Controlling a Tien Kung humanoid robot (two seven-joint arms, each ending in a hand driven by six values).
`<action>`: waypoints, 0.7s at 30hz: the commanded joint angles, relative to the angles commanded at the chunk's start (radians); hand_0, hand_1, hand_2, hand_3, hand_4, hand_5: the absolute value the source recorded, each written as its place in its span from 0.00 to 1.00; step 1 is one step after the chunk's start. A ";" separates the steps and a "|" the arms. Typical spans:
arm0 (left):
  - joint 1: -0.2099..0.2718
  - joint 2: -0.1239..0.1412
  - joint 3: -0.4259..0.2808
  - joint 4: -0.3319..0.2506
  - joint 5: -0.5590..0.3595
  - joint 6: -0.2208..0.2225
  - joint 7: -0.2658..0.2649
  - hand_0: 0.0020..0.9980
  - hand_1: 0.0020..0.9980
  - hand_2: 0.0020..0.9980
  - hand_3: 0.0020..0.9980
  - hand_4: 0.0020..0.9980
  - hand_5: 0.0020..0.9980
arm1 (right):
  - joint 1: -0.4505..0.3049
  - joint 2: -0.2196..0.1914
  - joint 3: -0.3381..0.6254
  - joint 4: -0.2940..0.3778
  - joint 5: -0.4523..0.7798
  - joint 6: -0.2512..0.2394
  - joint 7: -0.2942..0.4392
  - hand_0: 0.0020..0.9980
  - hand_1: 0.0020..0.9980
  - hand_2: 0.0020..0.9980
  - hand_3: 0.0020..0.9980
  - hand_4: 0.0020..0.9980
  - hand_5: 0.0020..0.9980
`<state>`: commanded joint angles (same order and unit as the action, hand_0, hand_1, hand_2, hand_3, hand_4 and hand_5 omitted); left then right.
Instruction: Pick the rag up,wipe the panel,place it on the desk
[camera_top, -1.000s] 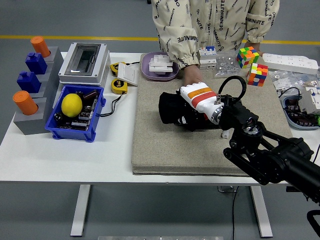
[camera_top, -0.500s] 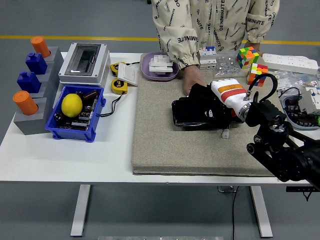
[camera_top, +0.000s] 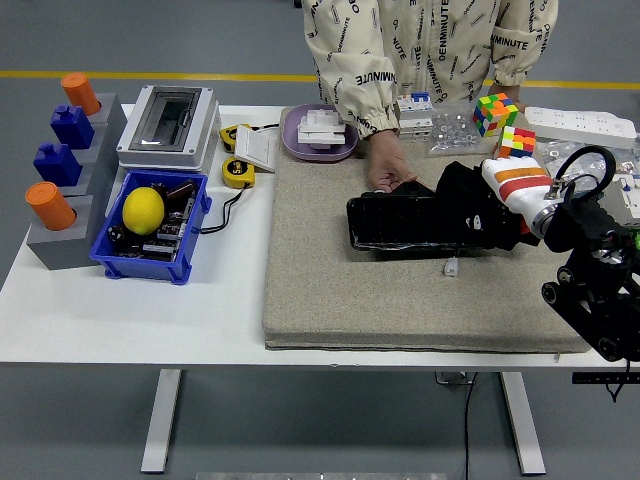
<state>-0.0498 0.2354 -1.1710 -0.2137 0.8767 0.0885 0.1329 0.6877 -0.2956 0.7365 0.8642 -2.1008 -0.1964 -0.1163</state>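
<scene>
Pressing a black rag onto the right end of the black panel, the right hand has its fingers curled down over the cloth

The panel lies flat on a grey mat on the white tabletop, and the rag bunches over its right end beneath the white-and-orange glove. At the panel's far left corner a person's hand rests on its edge. A small white piece sits just in front of the panel. Two colour cubes stand beyond its right end; a purple dish is beyond its left end, and a blue bin with a lemon sits well off to its left
</scene>
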 joint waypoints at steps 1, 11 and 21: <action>0.001 0.000 0.000 0.000 0.000 0.000 0.000 0.65 0.66 0.70 0.58 0.68 0.45 | -0.001 -0.005 0.004 -0.003 -0.001 0.001 -0.001 0.39 0.42 0.48 0.50 0.97 0.18; -0.002 0.001 0.006 -0.005 -0.002 0.000 -0.001 0.65 0.66 0.70 0.58 0.68 0.45 | -0.013 -0.031 0.033 -0.022 -0.009 0.001 -0.002 0.39 0.42 0.48 0.50 0.97 0.18; 0.001 0.000 0.004 -0.004 0.001 0.000 -0.001 0.65 0.66 0.70 0.58 0.68 0.45 | -0.021 -0.038 0.033 -0.019 -0.005 0.001 -0.002 0.38 0.42 0.48 0.50 0.97 0.17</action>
<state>-0.0491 0.2358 -1.1671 -0.2172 0.8781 0.0880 0.1324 0.6667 -0.3333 0.7697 0.8449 -2.1058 -0.1955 -0.1184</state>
